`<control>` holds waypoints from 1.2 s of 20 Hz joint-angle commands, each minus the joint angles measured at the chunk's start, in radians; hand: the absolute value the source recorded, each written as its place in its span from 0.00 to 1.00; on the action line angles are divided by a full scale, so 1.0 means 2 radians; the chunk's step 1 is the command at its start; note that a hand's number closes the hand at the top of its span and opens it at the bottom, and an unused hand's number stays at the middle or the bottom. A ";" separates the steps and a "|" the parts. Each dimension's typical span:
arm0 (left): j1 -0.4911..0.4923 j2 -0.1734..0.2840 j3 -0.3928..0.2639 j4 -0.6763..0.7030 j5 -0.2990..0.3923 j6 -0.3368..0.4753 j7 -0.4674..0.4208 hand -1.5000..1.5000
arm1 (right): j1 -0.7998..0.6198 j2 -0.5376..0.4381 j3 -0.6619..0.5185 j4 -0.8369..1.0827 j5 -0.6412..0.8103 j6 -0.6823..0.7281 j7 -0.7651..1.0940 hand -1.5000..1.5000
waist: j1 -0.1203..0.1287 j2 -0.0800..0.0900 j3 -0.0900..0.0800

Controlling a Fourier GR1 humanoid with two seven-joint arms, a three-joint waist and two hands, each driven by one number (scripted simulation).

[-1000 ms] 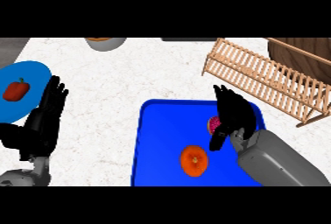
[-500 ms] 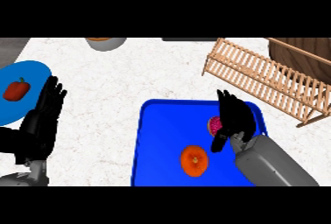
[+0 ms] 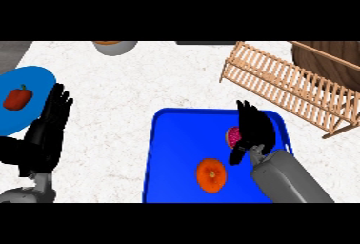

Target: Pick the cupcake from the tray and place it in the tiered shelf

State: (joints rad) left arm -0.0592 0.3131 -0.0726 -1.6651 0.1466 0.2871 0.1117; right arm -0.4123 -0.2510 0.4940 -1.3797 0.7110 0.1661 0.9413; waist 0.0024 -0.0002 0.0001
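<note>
On the white speckled desk (image 3: 147,90), the right robot hand (image 3: 252,129) is open beside the pink cupcake (image 3: 231,137) on the blue tray (image 3: 175,143), while the left robot hand (image 3: 48,128) rests wide open beside a blue plate (image 3: 28,86).

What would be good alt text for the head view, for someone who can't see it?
The robot's right hand reaches over a blue tray and touches a pink cupcake, beside an orange fruit. A wooden rack stands at upper right, and the open left hand rests by a blue plate holding a red pepper.
</note>
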 commanded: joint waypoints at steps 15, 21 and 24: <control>0.011 -0.017 0.017 -0.034 -0.020 -0.022 0.024 0.50 | 0.001 0.112 -0.029 0.085 0.116 -0.051 0.080 1.00 | 0.005 -0.001 0.000; -0.011 -0.034 0.017 0.017 -0.027 -0.024 0.001 0.50 | -0.024 0.124 -0.004 0.078 0.115 -0.107 0.178 1.00 | 0.003 0.001 0.000; -0.021 -0.027 0.020 0.013 -0.030 -0.025 0.010 0.50 | -0.048 0.125 0.015 0.058 0.081 -0.142 0.208 1.00 | 0.007 0.000 0.000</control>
State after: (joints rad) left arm -0.0774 0.2677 -0.0278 -1.6616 0.1028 0.2304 0.1335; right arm -0.4651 -0.0350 0.4658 -1.2289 0.9272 -0.0179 1.1330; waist 0.0107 -0.0049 -0.0048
